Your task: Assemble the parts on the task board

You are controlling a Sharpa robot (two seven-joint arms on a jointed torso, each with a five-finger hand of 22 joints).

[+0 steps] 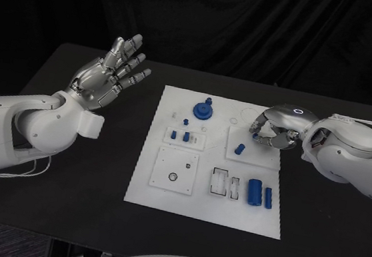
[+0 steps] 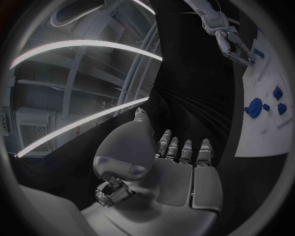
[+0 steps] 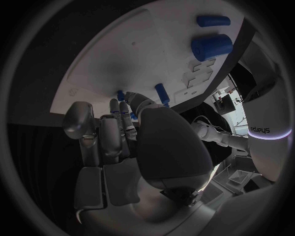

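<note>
Right robot hand [image 1: 273, 132] curled over task board [image 1: 160, 195] near small blue peg [image 1: 240, 149]; grip contents unclear. Left robot hand [image 1: 113, 75] open, empty. Next: secure the peg.

The left hand [image 2: 178, 167] has its fingers straight and holds nothing. Beside it lies the task board [image 2: 258, 132], carrying blue parts [image 2: 253, 107]; the right hand [image 2: 232, 45] hovers over the board's far end.

The flat white plastic-looking task board [image 1: 160, 195] has a smooth matt face on the matt black table [image 1: 64, 215]. The small blue cylindrical parts [image 1: 254, 191] look like smooth plastic. Both silver metallic hands, left [image 1: 107, 77] and right [image 1: 275, 132], gleam; black cloth backdrop [image 1: 263, 27] hangs far behind.
</note>
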